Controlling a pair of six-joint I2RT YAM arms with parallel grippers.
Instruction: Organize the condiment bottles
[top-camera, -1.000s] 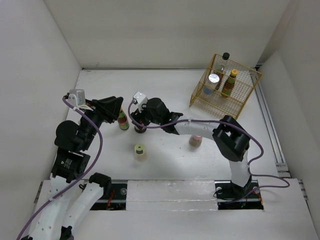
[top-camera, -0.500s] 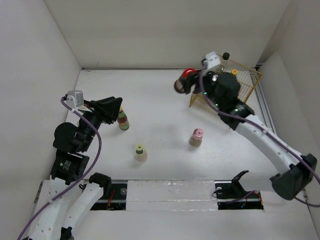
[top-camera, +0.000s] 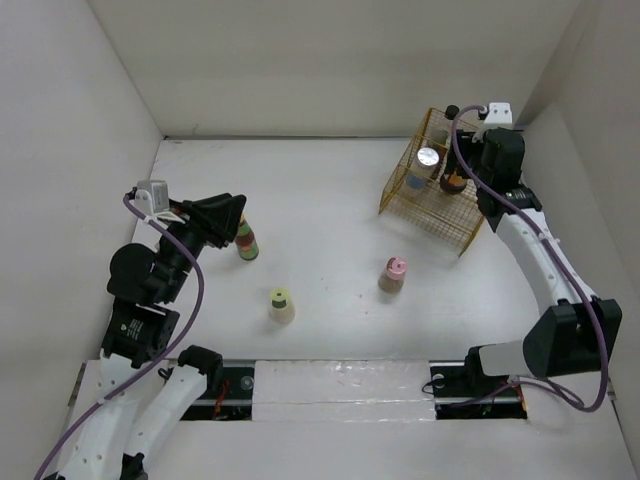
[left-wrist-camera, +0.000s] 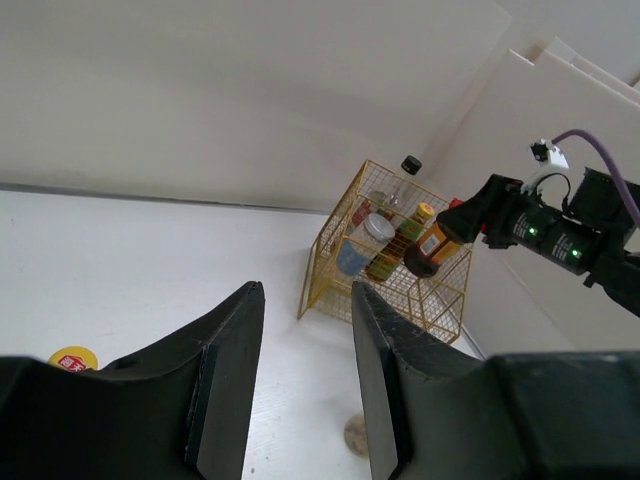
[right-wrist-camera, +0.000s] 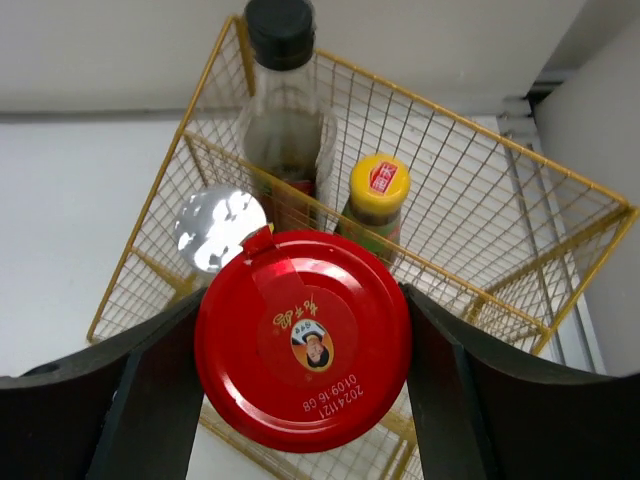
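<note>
Jar (right-wrist-camera: 303, 340) body hidden under red cap, clamped by right end effector (top-camera: 453, 181) | left end effector (left-wrist-camera: 307, 312) apart

white arms (top-camera: 532, 255), black joints (top-camera: 135, 268), purple cables (top-camera: 202, 290), white wrist cameras (top-camera: 152, 192), black left claw (left-wrist-camera: 305, 330)

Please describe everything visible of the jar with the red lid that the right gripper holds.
The red-lidded jar has a round, glossy red lid, plastic by its look, with a tear tab at its edge, a small portrait logo and printed digits. In the left wrist view its body is dark with an orange label, and it is tilted. The right gripper clamps it from both sides, above the gold wire basket.
</note>
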